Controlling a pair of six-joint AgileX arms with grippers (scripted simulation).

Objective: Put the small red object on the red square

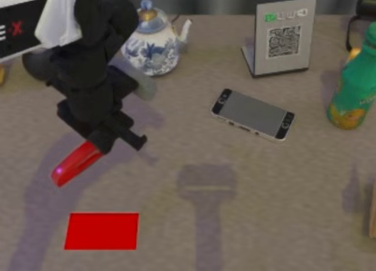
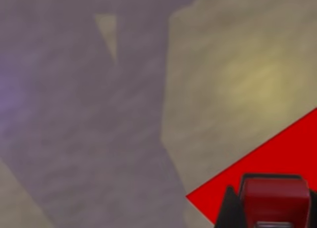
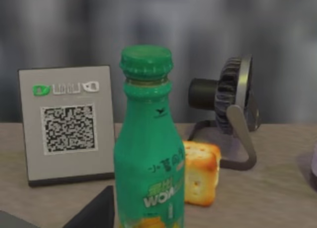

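The left gripper (image 1: 94, 146), clamped on the small red object (image 1: 75, 163), should lower it squarely over the red square (image 1: 101, 230) near the table's front-left corner.

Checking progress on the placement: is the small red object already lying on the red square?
No. In the top view the small red object sits in the left pincer, apart from the red square nearer the table's front edge.
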